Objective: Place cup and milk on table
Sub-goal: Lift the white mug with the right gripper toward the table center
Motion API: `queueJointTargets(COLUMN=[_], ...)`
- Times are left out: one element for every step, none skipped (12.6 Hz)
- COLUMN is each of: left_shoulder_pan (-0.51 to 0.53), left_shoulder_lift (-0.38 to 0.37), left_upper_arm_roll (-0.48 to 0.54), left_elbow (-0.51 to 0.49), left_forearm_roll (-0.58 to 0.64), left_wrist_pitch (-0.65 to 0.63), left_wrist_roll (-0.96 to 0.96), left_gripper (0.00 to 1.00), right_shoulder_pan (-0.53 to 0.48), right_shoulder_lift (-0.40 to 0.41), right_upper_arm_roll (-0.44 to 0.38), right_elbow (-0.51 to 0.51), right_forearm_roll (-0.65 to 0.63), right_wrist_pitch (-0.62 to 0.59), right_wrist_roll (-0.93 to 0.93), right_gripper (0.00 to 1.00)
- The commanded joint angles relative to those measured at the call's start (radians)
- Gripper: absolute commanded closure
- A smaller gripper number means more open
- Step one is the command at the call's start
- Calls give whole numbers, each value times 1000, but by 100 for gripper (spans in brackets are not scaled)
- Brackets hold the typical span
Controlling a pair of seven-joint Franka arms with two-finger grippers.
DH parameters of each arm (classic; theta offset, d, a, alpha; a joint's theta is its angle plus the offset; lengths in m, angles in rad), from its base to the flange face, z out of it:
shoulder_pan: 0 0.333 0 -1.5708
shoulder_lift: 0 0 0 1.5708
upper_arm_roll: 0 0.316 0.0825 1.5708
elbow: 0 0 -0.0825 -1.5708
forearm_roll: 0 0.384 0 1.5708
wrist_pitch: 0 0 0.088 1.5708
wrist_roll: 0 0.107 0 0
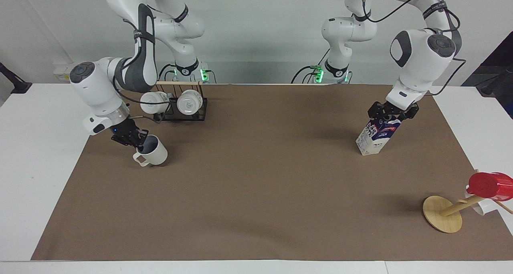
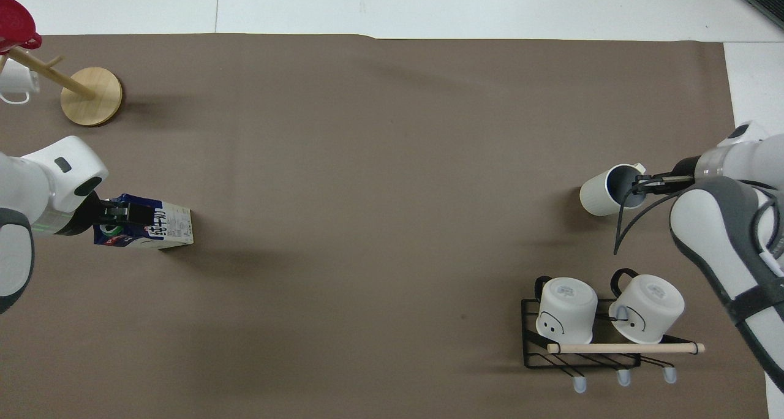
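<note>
Cup (image 1: 152, 154): on the mat (image 1: 256, 194), upright, mouth up, toward the right arm's end of the table (image 1: 36, 154); farther from the robots than the rack (image 1: 186, 107), handle pointing away from the robots.
Right gripper (image 1: 134, 140): at the cup's rim, one finger inside the mouth and one outside, clenched on the wall.
Milk (image 1: 378, 135): on the mat toward the left arm's end, well apart from the rack, standing upright; base on the mat.
Left gripper (image 1: 392, 113): open around the milk's gable top, not grasping it.
Rack: black wire frame with a wooden bar, near the robots at the right arm's end; two white mugs (image 2: 566, 309) lie on it with bases showing.
Stand (image 1: 443, 214): round wooden base with a slanted peg, farther from the robots than the milk, at the mat's corner.
Red cup (image 1: 489, 185): hung on the stand's peg, over the table edge.
</note>
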Motion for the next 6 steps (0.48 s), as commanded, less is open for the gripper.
queueJointTargets(left_shoulder_pan=[-13, -13, -13, -10, -10, -10], left_shoulder_lift=[-12, -12, -12, -12, -12, -12], left_upper_arm_roll=[8, 9, 8, 8, 9, 8], left_elbow=[-24, -24, -24, -24, -24, -24], left_forearm_roll=[6, 6, 6, 6, 6, 6], left_wrist_pitch=[24, 24, 24, 26, 27, 27], left_wrist_roll=[-5, -3, -3, -3, -3, -3], left_gripper=[0, 0, 0, 0, 0, 0], right_shoulder_pan=[15, 39, 70, 96, 122, 162], right_shoulder_lift=[0, 0, 1, 1, 4, 18], right_upper_arm_roll=[11, 11, 11, 11, 11, 11], right_elbow=[73, 95, 112, 116, 129, 145], right_forearm_roll=[17, 13, 7, -2, -37, -82], right_wrist_pitch=[-61, -75, -81, -80, -80, -78], right_wrist_roll=[-30, -24, -24, -24, -24, -22], right_gripper=[100, 100, 100, 100, 100, 100])
